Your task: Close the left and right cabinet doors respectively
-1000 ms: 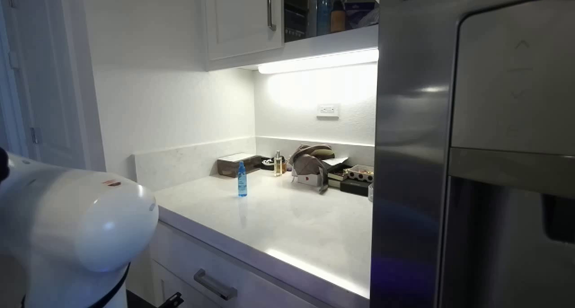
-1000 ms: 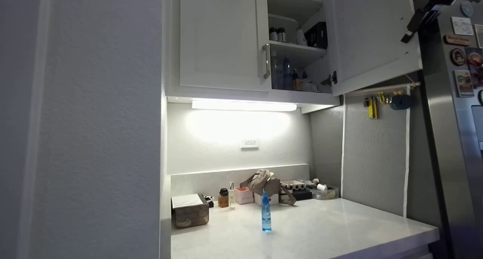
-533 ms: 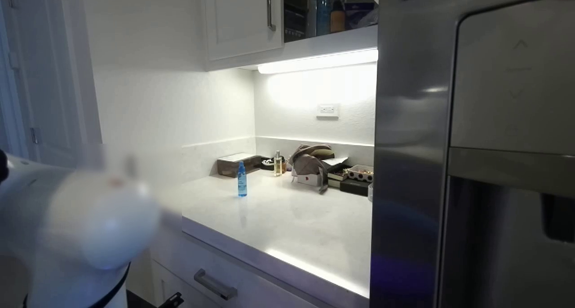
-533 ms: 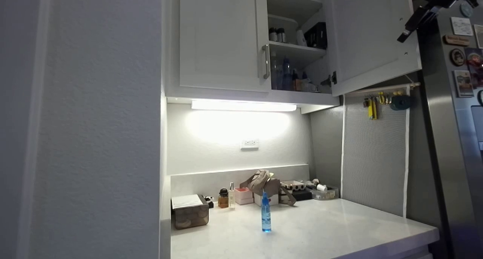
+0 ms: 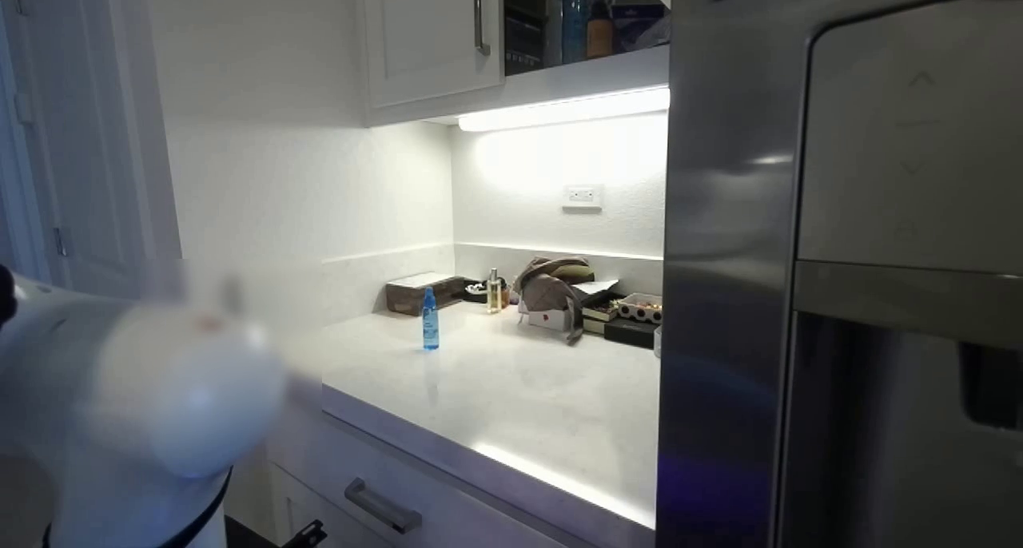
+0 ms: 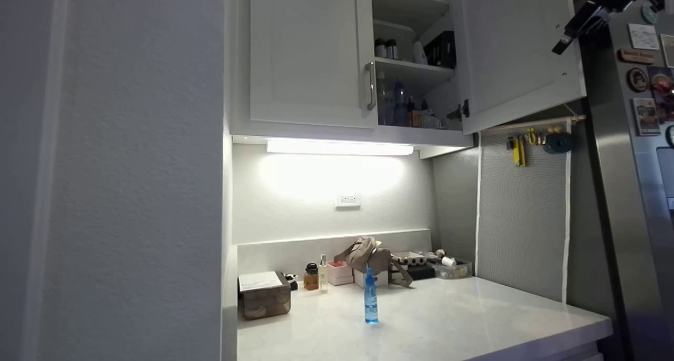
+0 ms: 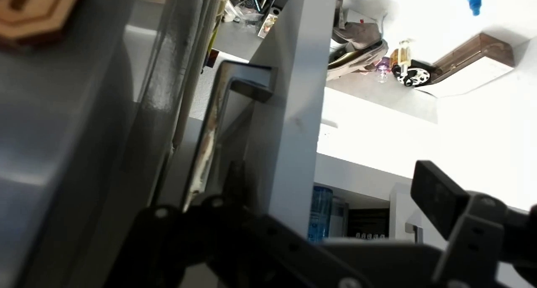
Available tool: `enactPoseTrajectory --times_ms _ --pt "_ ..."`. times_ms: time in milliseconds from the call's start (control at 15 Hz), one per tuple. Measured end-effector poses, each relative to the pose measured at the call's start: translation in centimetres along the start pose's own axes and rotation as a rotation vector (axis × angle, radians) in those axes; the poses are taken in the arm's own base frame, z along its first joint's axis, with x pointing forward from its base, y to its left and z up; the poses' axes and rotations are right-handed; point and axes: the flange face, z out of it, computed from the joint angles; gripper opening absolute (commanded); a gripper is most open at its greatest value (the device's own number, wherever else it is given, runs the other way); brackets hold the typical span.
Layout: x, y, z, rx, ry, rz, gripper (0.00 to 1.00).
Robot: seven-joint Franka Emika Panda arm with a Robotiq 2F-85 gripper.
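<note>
The left cabinet door [image 6: 305,50], plain white with a bar handle, lies flat or nearly flat along the cabinet front in both exterior views. Swung far out toward the fridge is the right cabinet door [image 6: 518,61], baring the shelves. My gripper [image 7: 329,176] is open around that door's free edge [image 7: 295,124]. In the wrist view one dark, blurred finger [image 7: 235,181] is on the handle side, near the bar handle [image 7: 209,130]. The opposite finger [image 7: 440,193] stands well off the inner face, with a gap between. An exterior view shows one finger [image 6: 574,29] before the inner face.
The steel fridge [image 6: 626,156] stands close beside the swung-out door. Below it hangs a mesh panel [image 6: 524,219] with small tools. On the counter [image 6: 474,319] are a blue bottle [image 6: 371,300], a brown box [image 6: 266,303] and a bag. The white arm [image 5: 160,388] is partly blurred.
The visible finger has shifted slightly left and up across the right door's inner face, and the jaws have spread wider. Neither door has clearly moved.
</note>
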Motion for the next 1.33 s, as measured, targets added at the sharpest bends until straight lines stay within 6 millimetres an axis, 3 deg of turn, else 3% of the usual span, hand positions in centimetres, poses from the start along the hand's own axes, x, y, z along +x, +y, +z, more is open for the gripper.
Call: enactPoseTrajectory --times_ms 400,867,1067,1333 --pt "1.4 -2.2 0.4 -0.012 -0.040 0.027 1.00" --pt "4.5 -8.5 1.9 0.040 -0.081 -0.062 1.00" --pt "6.2 -11.6 4.5 0.143 -0.090 -0.115 1.00" --pt "8.8 -14.5 10.1 0.325 -0.132 -0.152 1.00"
